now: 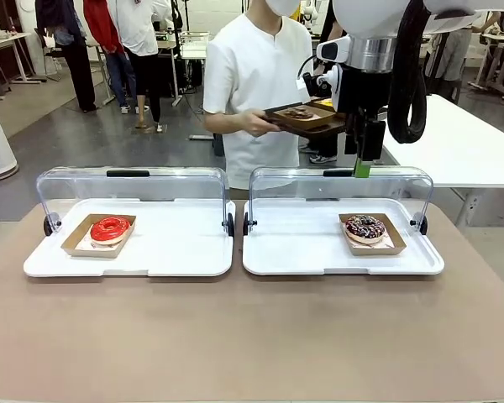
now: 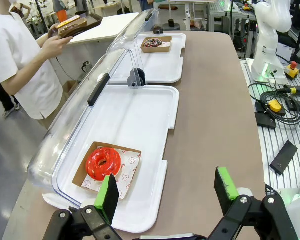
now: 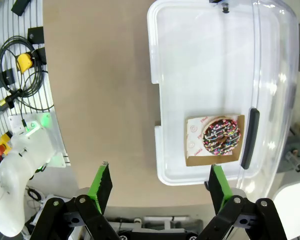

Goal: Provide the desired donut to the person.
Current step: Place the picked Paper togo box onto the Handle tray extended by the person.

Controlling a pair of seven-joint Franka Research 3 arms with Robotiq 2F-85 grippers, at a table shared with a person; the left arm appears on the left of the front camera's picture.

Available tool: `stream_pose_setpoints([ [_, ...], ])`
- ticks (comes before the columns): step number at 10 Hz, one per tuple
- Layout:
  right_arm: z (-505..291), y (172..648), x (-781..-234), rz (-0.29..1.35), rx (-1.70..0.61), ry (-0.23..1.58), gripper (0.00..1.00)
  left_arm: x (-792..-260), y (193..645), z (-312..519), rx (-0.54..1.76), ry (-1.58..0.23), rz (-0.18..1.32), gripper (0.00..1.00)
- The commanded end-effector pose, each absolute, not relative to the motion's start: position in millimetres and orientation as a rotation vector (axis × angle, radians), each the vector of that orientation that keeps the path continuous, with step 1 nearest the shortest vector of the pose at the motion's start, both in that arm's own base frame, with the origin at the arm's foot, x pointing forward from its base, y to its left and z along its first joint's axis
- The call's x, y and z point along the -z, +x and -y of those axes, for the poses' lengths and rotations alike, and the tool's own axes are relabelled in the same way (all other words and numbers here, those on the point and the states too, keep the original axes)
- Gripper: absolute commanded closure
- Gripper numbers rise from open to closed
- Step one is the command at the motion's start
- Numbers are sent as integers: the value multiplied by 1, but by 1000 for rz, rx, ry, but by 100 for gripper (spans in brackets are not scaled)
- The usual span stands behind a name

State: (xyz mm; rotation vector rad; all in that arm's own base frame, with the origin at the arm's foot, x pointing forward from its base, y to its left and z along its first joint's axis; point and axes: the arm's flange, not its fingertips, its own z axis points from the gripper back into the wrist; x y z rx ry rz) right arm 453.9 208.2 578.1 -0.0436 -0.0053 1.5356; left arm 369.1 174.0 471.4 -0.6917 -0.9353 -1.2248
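A red-glazed donut (image 1: 110, 228) (image 2: 103, 163) lies in a card tray on the left white tray (image 1: 176, 252). On the right white tray (image 1: 294, 243) is a chocolate donut with sprinkles (image 1: 365, 227) (image 3: 221, 135) (image 2: 153, 43). The person (image 1: 256, 84) in a white T-shirt stands at the far side, holding a brown tray (image 1: 307, 126) with another donut (image 1: 301, 112) in a card tray. My right gripper (image 1: 363, 168) (image 3: 159, 185) hangs open high above the right tray, nothing between its fingers. My left gripper (image 2: 166, 190) stands open off to the left, well short of the red donut.
Both clear lids (image 1: 130, 189) (image 1: 340, 189) stand raised at the back of the white trays. Cables and a yellow box (image 2: 275, 106) lie on a side surface beyond the table edge. A white table (image 1: 462, 143) stands at the back right, and other people stand farther off.
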Motion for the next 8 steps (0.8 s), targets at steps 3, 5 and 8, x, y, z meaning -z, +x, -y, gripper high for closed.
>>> stream_pose_setpoints([
  [3, -182, 468, -594, 43, -1470, 152, 0, -473, 368, -175, 1220, -686, 940, 0],
  [5, -100, 481, -605, 158, -1536, 554, 0, -473, 368, -175, 1220, -686, 940, 0],
  [8, -3, 468, -617, 422, -1446, 808, 0, -473, 368, -175, 1220, -686, 940, 0],
])
